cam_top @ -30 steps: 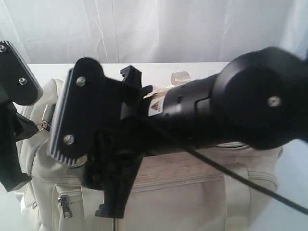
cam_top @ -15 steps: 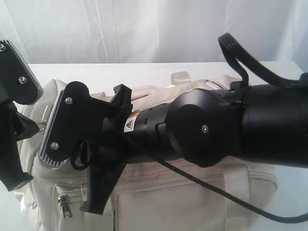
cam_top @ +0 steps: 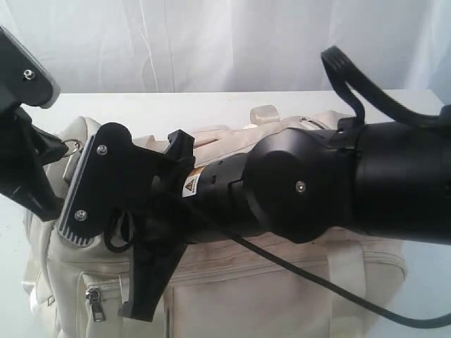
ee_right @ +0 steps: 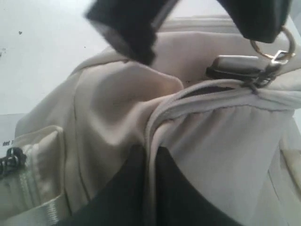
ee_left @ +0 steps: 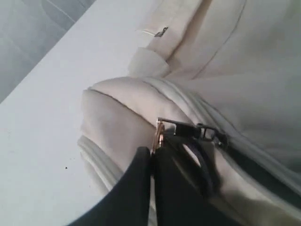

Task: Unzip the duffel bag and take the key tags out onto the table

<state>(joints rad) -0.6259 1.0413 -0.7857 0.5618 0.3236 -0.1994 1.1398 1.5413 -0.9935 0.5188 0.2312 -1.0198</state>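
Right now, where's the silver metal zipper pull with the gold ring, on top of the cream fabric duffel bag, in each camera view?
Exterior view: far left, the silver metal zipper pull sits at the end of the cream fabric duffel bag.
Left wrist view: centre, pinched by the left end effector.
Right wrist view: upper right.
Shared landmark: the bag's rounded end, just beneath the pull.

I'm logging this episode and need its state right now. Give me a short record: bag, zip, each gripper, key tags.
bag: cream duffel bag lying on the white table
left gripper: shut on the zipper pull, by its gold ring
right gripper: shut on a fold of bag fabric beside the zip
zip: narrow dark gap beside the pull
key tags: not in view
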